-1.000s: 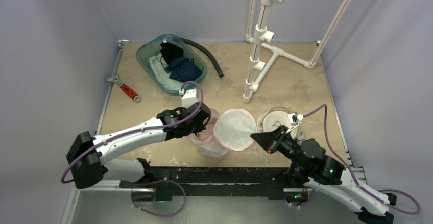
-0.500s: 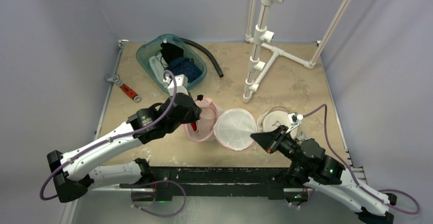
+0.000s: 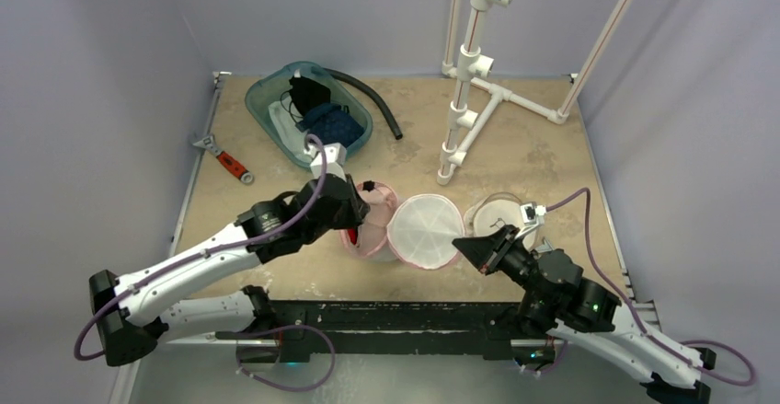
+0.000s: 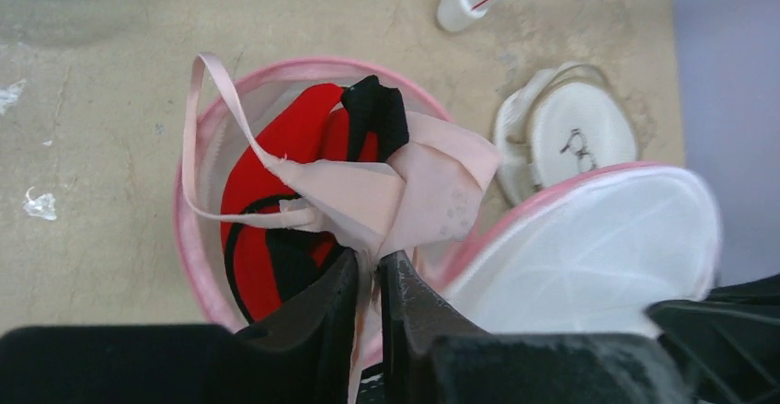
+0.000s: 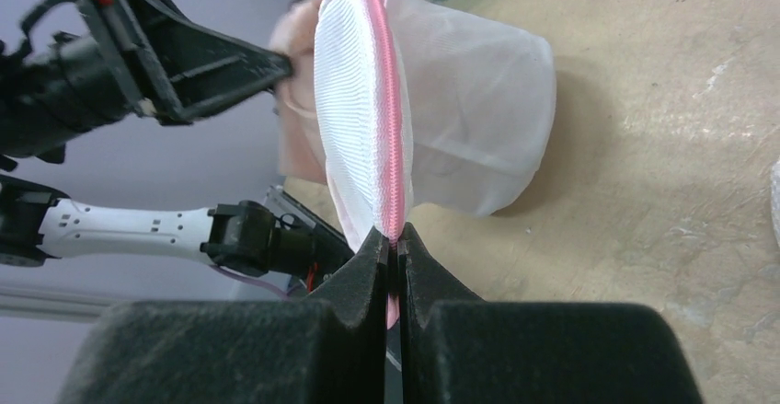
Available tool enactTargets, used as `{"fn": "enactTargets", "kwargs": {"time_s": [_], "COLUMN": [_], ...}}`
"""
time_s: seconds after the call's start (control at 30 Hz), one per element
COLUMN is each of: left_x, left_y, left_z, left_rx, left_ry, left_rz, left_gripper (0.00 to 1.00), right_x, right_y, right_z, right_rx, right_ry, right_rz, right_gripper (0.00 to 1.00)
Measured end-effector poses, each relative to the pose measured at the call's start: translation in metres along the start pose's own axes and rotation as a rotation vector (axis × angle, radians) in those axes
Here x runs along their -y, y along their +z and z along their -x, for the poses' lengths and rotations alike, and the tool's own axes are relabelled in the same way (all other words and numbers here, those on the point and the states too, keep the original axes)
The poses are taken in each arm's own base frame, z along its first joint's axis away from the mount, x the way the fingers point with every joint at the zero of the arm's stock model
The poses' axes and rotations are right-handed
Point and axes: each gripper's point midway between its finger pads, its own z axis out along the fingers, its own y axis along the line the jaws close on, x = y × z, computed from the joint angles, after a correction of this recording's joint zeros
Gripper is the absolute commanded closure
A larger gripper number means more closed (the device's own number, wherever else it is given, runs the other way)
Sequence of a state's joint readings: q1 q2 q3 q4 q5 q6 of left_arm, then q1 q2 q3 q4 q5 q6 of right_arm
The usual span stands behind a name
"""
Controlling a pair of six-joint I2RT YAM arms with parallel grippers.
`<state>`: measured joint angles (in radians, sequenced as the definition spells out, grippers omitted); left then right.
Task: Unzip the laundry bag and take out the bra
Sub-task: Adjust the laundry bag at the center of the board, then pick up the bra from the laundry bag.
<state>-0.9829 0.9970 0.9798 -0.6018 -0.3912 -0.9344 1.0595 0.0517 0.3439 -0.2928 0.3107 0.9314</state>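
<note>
**Top external view.** The laundry bag (image 3: 405,255), white mesh with pink trim, stands near the middle of the table's near edge. Its round lid (image 3: 423,231) is swung open toward the right. The left gripper (image 3: 356,226) is at the bag's mouth, and the pale pink bra (image 3: 379,213) is bunched against its fingers, partly over the rim. The right gripper (image 3: 463,248) meets the lid's right edge. A teal basin (image 3: 267,100) of dark clothes sits toward the far left corner, with a black hose (image 3: 372,100) just beside it. A red-handled wrench (image 3: 227,160) lies by the left edge, and a white pipe stand (image 3: 469,82) rises near the far edge.

**Left wrist view.** The left gripper (image 4: 368,271) has its fingers all but closed, pinching a fold of the bra (image 4: 414,192). One bra strap loops up over the bag's pink rim (image 4: 184,229). A red garment (image 4: 308,132) with black trim lies inside the bag, under the bra. The lid (image 4: 598,238) stands to the right.

**Right wrist view.** The right gripper (image 5: 394,240) is closed tight on the pink zip edge (image 5: 391,128) of the lid (image 5: 345,100), which stands on edge. The bag's mesh body (image 5: 478,119) lies behind the lid. The left gripper (image 5: 281,63) reaches in from the left, next to the blurred bra (image 5: 294,142).
</note>
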Motion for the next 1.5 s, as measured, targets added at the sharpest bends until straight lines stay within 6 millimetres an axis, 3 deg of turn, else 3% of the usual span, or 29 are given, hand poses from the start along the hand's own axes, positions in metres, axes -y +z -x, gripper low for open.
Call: {"fn": "enactTargets", "kwargs": {"time_s": [0.1,0.2,0.47,0.97,1.5], "left_x": [-0.015,-0.022,-0.029,-0.042,-0.045], "left_y": [0.017,0.028,0.020,0.007,0.040], "left_z": [-0.021,-0.034,-0.029,-0.006,-0.035], "left_rx": [-0.051,-0.089,-0.069,0.028,-0.088], "left_ry": [0.042,0.066,0.089,0.209,0.326], "left_rz": [0.058,0.096,0.109,0.130,0.162], "left_gripper": [0.58,0.50,0.38,0.32,0.40], "right_x": [0.002,0.003,0.005,0.006,0.006], "right_y": [-0.001,-0.001,-0.001,0.000,0.000], "right_z": [0.002,0.003,0.005,0.004,0.004], "right_rx": [0.011,0.017,0.029,0.026,0.025], "right_ry": [0.010,0.016,0.020,0.018,0.015], "right_rz": [-0.012,-0.013,-0.025,-0.030,-0.031], "right_gripper": [0.96,0.96,0.96,0.97,0.97]}}
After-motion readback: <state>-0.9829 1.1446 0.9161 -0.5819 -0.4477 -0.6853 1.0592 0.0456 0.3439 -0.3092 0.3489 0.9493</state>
